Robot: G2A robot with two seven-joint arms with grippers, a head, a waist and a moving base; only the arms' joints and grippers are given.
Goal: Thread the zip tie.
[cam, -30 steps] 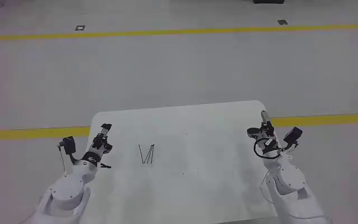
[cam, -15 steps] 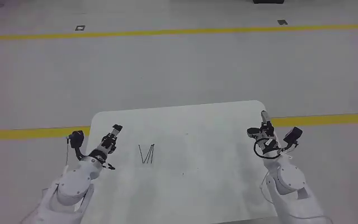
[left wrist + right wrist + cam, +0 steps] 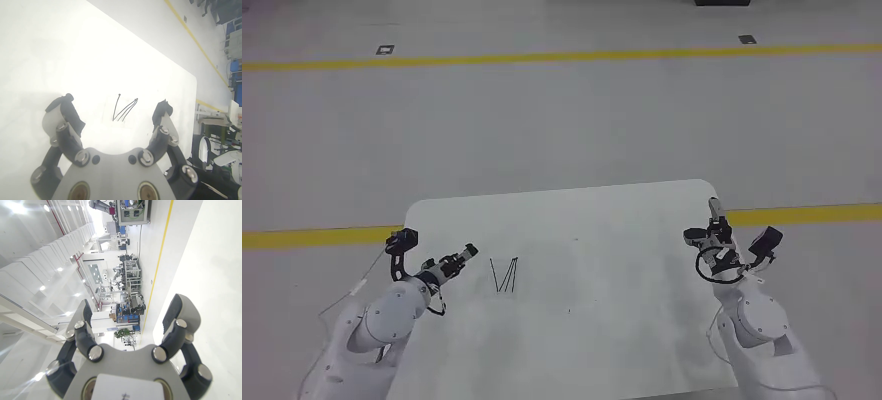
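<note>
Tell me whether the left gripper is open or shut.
The left gripper is open: in its wrist view the fingers stand wide apart, nothing between them; the zip ties lie on the table ahead.

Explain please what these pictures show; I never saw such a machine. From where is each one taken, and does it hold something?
This is a robot with two arms at a white table. The top view comes from a camera above the arms, looking down. The other two come from a camera on each wrist, so each shows its own claw, called a gripper, up close. Three thin black zip ties lie close together on the table. The left gripper is near them, not touching; the right gripper is at the table's right edge, facing the hall. Both are open and hold nothing.
</note>
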